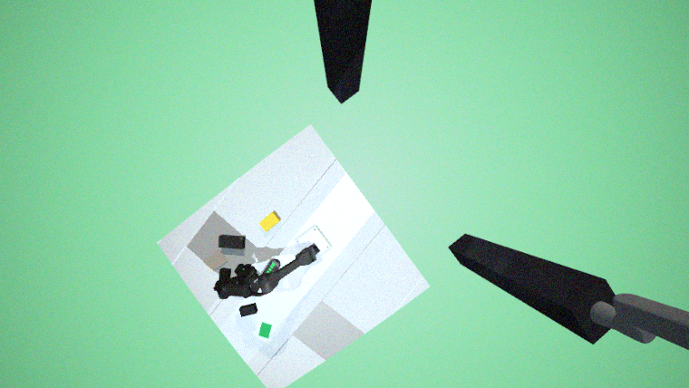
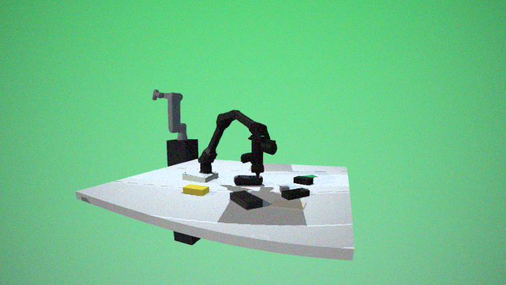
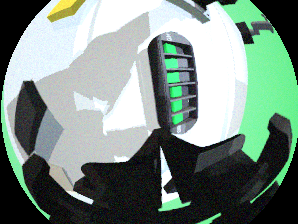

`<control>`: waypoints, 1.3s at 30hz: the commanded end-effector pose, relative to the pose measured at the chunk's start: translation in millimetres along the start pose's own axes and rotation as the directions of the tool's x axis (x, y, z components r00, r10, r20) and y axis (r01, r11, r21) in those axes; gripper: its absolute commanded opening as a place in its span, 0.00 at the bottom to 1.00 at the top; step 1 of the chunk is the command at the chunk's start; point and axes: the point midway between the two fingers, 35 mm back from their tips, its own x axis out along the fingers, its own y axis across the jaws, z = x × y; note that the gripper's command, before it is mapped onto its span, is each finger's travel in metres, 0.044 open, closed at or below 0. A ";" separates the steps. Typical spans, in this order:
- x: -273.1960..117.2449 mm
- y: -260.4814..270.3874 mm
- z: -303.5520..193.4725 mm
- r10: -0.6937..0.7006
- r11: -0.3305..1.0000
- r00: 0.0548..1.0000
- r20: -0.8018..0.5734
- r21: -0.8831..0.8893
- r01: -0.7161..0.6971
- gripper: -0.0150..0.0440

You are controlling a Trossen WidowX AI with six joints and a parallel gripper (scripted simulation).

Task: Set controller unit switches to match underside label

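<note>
The dark grey controller unit (image 1: 276,263) (image 2: 248,180) (image 3: 156,87) sits on its base on the bench, switches up. In the wrist view its row of rocker switches shows green ends (image 3: 174,91) on the left and dark ends on the right. Which ends are pressed down is too small to tell. The label underneath is hidden. My gripper (image 2: 257,175) (image 3: 157,132) is shut and empty, pointing down. Its tips are close to one end of the unit's top; whether they touch it cannot be told. In the top view the arm hides the tips.
A yellow block (image 1: 268,222) (image 2: 196,190) (image 3: 65,9), a larger dark block (image 1: 231,241) (image 2: 246,200) (image 3: 27,120), two black blocks (image 2: 303,180) (image 2: 295,194), a green piece (image 1: 265,330) and a flat tan piece (image 1: 215,260) lie around the unit. The arm stands on a white base plate (image 2: 200,177).
</note>
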 end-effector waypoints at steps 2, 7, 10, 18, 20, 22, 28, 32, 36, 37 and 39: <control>4.0 1.8 -1.2 0.003 1.000 1.000 0.005 0.011 -0.003 0.25; 11.8 4.4 -1.5 0.002 1.000 1.000 0.006 0.011 -0.002 0.25; 16.5 5.8 -1.5 0.002 1.000 1.000 0.007 0.010 -0.002 0.25; 29.0 9.5 -1.4 0.002 1.000 1.000 0.009 0.009 -0.002 0.25; 32.1 10.3 -1.3 0.002 1.000 1.000 0.009 0.008 -0.002 0.25; 35.3 11.2 -1.2 0.001 1.000 1.000 0.009 0.008 -0.001 0.25; 44.7 13.6 -0.8 0.001 1.000 1.000 0.011 0.007 -0.001 0.25; 50.7 15.0 -0.4 0.001 1.000 1.000 0.012 0.007 -0.001 0.25; 51.7 15.0 -0.3 0.001 1.000 1.000 0.012 0.006 -0.001 0.25; 51.8 14.8 -0.3 0.001 1.000 1.000 0.012 0.006 -0.001 0.25; 52.0 14.3 -0.3 0.001 1.000 1.000 0.012 0.006 -0.001 0.25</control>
